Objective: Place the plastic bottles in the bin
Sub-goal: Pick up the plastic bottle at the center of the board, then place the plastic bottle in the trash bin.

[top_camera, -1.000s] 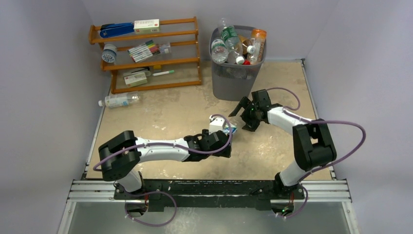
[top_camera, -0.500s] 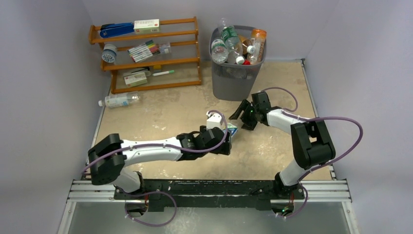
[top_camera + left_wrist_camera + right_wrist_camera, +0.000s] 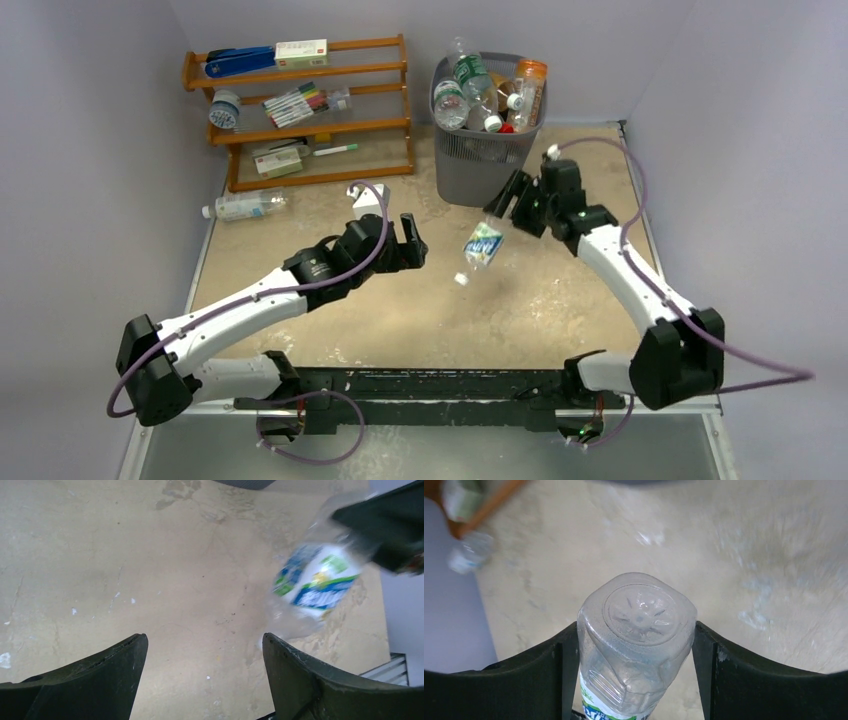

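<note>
Grey wire-mesh bin [image 3: 480,165] stands at the far edge of the table [image 3: 330,300], right of the wooden rack [image 3: 320,128]. It is heaped: clear bottles with green labels, one with an orange top, and red and white caps fill it to the rim. One bottle neck stands well above the rim. Judgement: the greater part of the task is done, and room for more is short.

Two bottles are seen outside the bin. The first, a clear bottle with a blue and green label [image 3: 484,243], hangs cap-down over the middle of the table, just in front of the bin and below its rim. The right gripper [image 3: 505,215] has it by the base. The right wrist view shows both fingers [image 3: 549,670] pressed against the bottle's sides. It needs lifting over the rim before release.

The second, a clear bottle [image 3: 245,205], lies on its side at the left edge of the table, just in front of the rack and well apart from both arms. It is untouched.

The left gripper [image 3: 400,245] hovers between the two bottles, jaws spread and empty.

Small items on the rack shelves include coloured markers and small boxes.
</note>
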